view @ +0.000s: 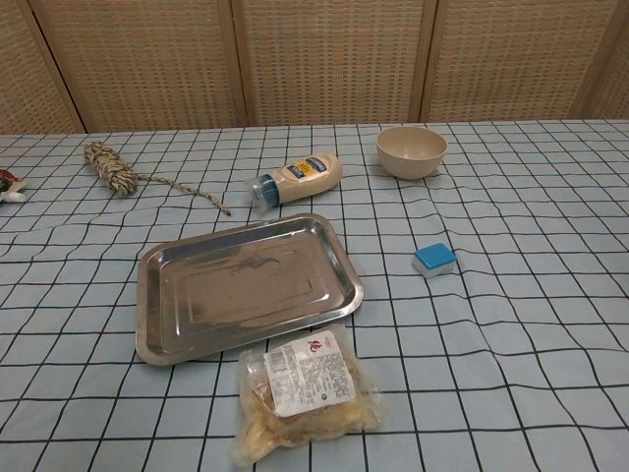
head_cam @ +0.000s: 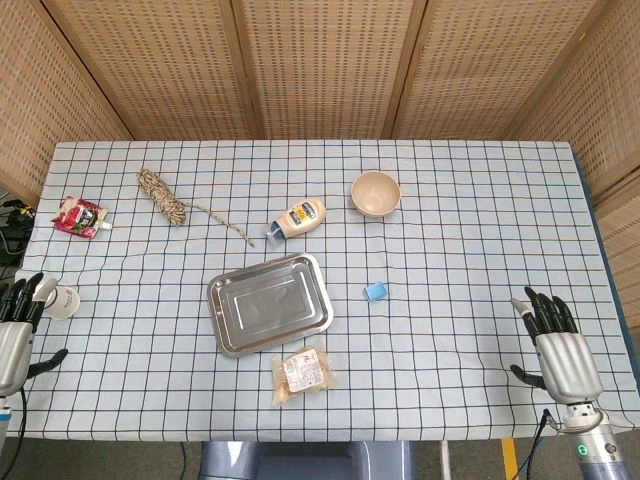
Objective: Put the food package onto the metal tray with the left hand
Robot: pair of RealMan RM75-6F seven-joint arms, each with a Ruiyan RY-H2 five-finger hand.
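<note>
A clear food package [head_cam: 303,372] [view: 303,392] with a white label lies flat near the table's front edge, just in front of the metal tray [head_cam: 232,337] [view: 157,346]. The tray is empty. In the head view my left hand [head_cam: 18,328] rests at the table's left edge, fingers apart and holding nothing, far left of the package. My right hand [head_cam: 557,345] sits at the front right corner, fingers spread and empty. Neither hand shows in the chest view.
Behind the tray lie a sauce bottle [head_cam: 299,218] [view: 298,177], a beige bowl [head_cam: 375,192] [view: 412,150] and a rope bundle [head_cam: 163,196] [view: 111,166]. A blue block [head_cam: 376,291] [view: 434,260] sits right of the tray. A red packet [head_cam: 80,215] and a white roll [head_cam: 63,301] lie at the left.
</note>
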